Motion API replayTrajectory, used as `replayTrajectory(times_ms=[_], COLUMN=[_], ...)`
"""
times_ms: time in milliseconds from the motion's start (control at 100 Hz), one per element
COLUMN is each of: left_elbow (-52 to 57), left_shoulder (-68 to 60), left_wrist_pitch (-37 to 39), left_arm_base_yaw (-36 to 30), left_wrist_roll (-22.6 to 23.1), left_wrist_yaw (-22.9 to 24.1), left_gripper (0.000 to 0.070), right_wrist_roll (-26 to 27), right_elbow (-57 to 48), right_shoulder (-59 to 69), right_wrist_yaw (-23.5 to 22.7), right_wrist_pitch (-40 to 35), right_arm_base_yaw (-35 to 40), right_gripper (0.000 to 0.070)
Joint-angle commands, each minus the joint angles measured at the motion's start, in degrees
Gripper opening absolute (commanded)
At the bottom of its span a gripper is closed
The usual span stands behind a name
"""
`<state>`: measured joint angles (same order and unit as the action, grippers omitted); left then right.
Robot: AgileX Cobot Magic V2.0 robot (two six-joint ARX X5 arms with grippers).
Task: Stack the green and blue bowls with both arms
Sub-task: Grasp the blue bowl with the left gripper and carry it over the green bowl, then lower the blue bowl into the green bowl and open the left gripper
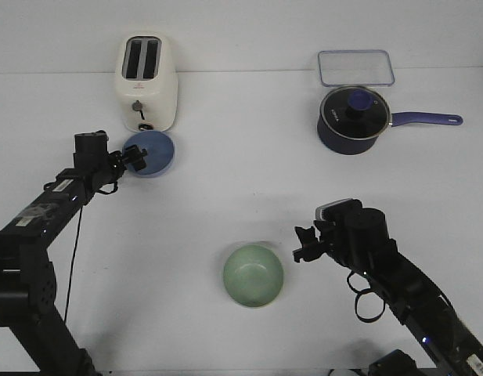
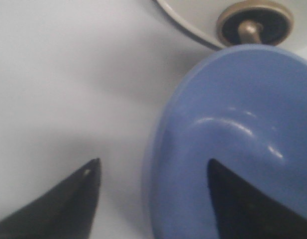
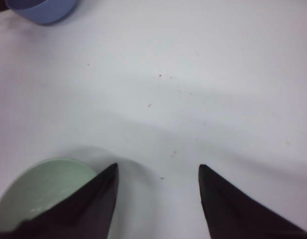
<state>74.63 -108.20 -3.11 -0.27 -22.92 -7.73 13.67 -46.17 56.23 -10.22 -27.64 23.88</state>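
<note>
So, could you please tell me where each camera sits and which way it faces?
Front view: above the table, facing forward; shows both arms, the left tool astride the periwinkle blue matte bowl's rim, the right tool beside the mint green matte bowl.
Left wrist: close on the blue bowl; both fingers show.
Right wrist: over the table, green bowl below; fingers show.
All three share the blue bowl.

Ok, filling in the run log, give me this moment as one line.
left gripper: open, straddling blue bowl rim | right gripper: open, beside green bowl, not touching | bowls: apart, unstacked
</note>
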Motion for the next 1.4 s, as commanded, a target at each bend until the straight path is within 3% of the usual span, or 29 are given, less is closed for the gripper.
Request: replayTrajectory(times_ms=[0,20,240,380,500,770,1030,1390], left_elbow=[1.20,1.20,1.22,1.20,0.92,-8.37,-12.57,-12.57], left_shoulder=[-0.83,-0.79,3.17,10.01,17.11,30.75,29.97,20.83], left_wrist_pitch=[0.22,0.22,-2.19,-6.64,-13.22,-14.40,-14.34,-14.43], left_arm_base_yaw=[0.00,-0.02,0.00,-0.83,-3.30,-19.04,-34.80,-42.56], left_wrist_roll=[1.62,1.95,2.32,3.65,7.10,8.33,8.44,10.75], left_wrist_yaw=[-0.31,-0.33,-4.44,-9.01,-11.74,-12.94,-12.92,-11.61], left_gripper=[0.0080,0.0000,0.0013,0.0013,0.0013,0.0013,0.0013,0.0015], right_wrist_roll=[-1.20,-1.60,-4.46,-4.55,-4.44,-3.63,-3.61,-3.43], right_elbow=[-0.85,-0.85,-0.61,-0.09,1.42,5.75,6.40,6.40], right_shoulder=[0.39,0.42,0.55,0.55,0.55,0.50,0.50,0.50], right_wrist_yaw=[1.42,1.99,8.79,8.17,4.22,2.36,2.05,0.98], right_wrist_pitch=[0.57,0.57,0.96,2.19,2.08,2.38,2.84,3.58], right_arm_base_yaw=[0.00,-0.11,-6.43,-14.88,-20.59,-22.67,-22.67,-22.67], right_gripper=[0.0330,0.0330,0.0330,0.0330,0.0330,0.0330,0.0330,0.0330])
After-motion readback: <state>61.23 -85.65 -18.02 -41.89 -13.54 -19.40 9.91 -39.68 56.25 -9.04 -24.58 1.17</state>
